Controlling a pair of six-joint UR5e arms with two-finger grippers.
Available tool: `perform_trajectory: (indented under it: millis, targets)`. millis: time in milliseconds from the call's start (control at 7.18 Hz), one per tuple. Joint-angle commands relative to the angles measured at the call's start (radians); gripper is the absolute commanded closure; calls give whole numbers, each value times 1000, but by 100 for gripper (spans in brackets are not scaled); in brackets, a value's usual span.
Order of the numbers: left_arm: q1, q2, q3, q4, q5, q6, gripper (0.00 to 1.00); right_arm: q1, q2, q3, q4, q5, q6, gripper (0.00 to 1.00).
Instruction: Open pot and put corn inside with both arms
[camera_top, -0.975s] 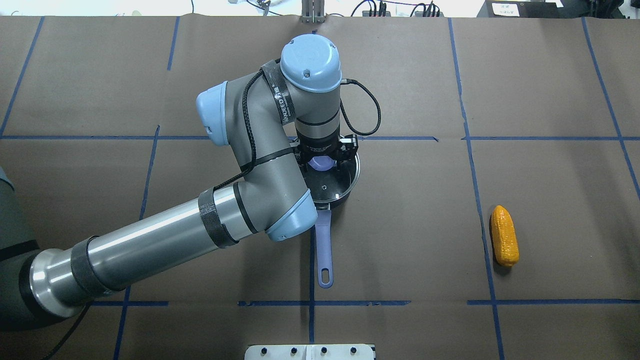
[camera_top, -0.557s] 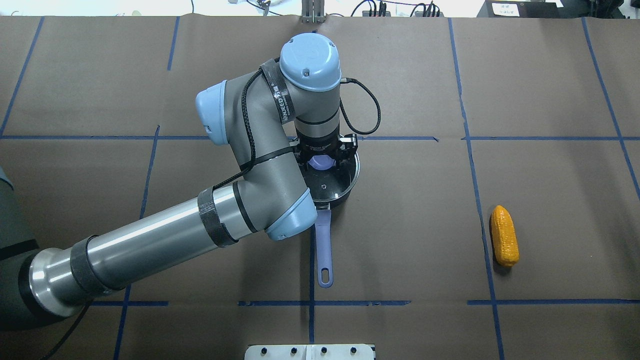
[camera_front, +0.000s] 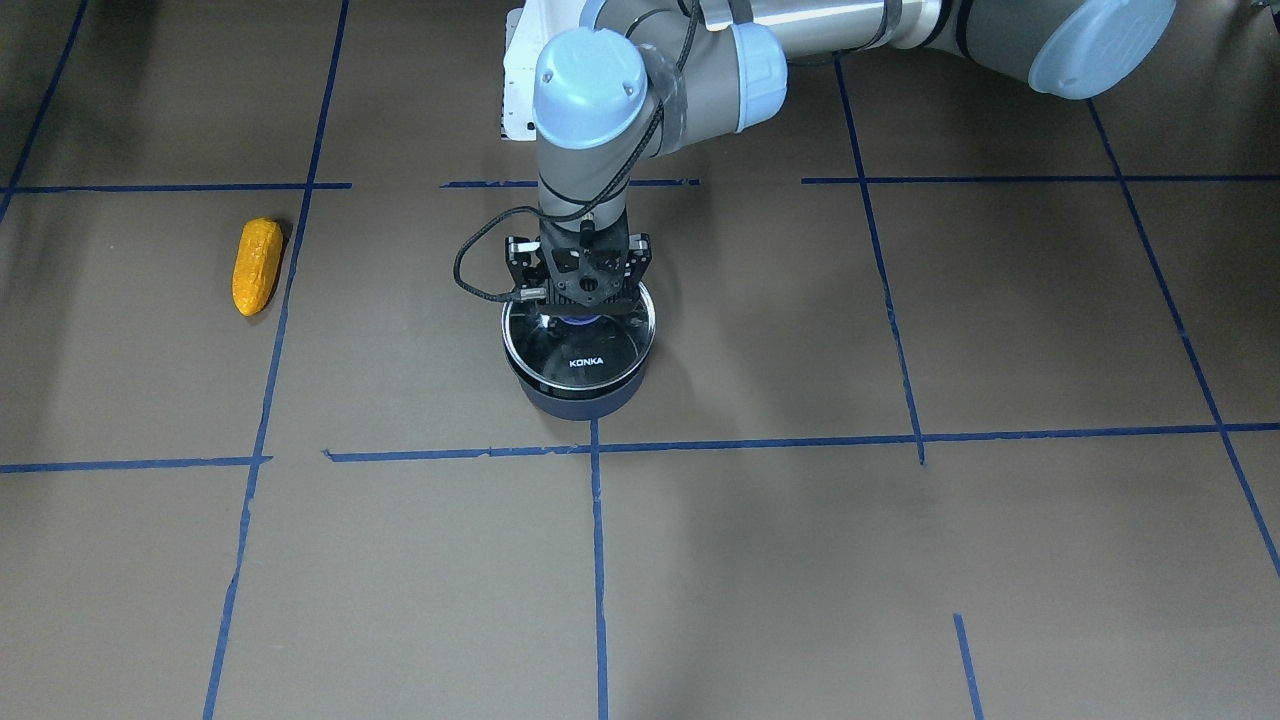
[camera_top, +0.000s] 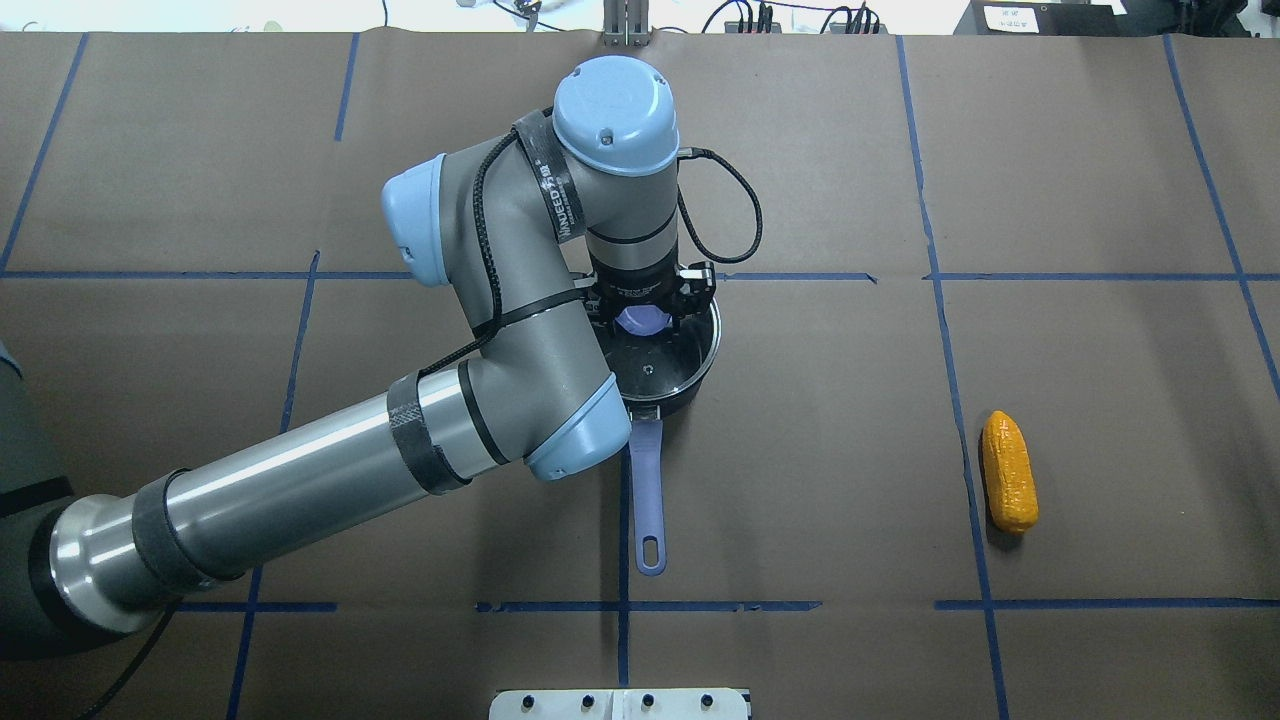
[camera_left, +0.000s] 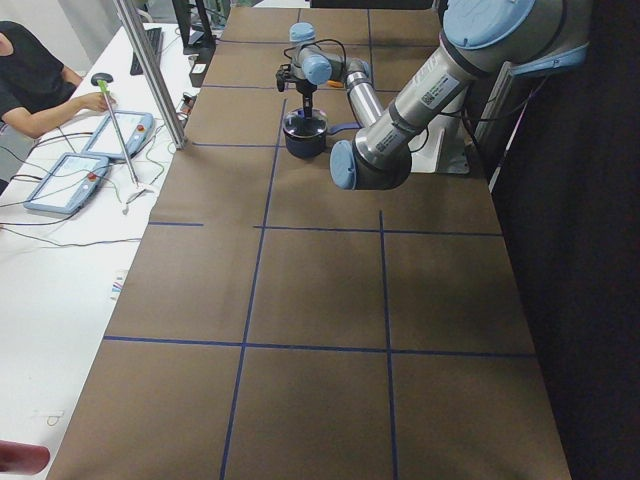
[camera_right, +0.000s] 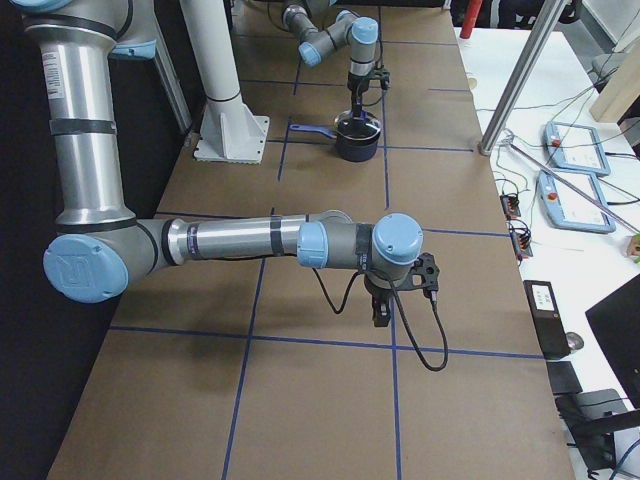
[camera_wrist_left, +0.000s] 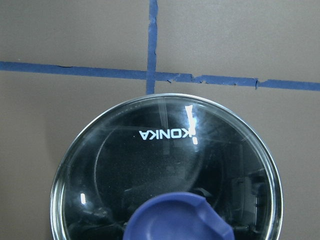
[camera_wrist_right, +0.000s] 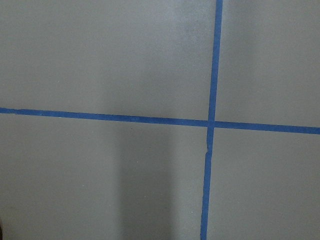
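The navy pot stands mid-table, its lavender handle pointing toward the robot. The glass KONKA lid covers it; I cannot tell whether it rests on the rim. My left gripper reaches straight down, its jaws shut on the lid's blue knob. The corn lies alone on the table, far to the right of the pot, and also shows in the front-facing view. My right gripper shows only in the exterior right view, low over bare table. I cannot tell whether it is open or shut.
Brown paper with blue tape lines covers the table. The white pedestal base stands at the robot's side. Operator consoles lie on the white bench beyond the far edge. A person sits there.
My left arm's wrist and elbow have shifted slightly, as if rising, with the gripper still on the knob. The pot, its handle and the corn have not moved.
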Motion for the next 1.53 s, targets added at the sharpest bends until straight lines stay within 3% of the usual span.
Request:
perform_trajectory:
  millis: [0,696,1114,1392]
  targets:
    - [-7,24,-80,59,1,1,76,0,5,4,0,0,5,0]
    - [-74,353,-358,47,-4,162,76,-139,6,188,2,-14,290,0]
    - [-73,461,-369,-66,-2,164,75,-230,0,291,2,-38,462,0]
    - [-65,478,-349,-89,-1,153,75,-320,0,372,2,-79,621,0]
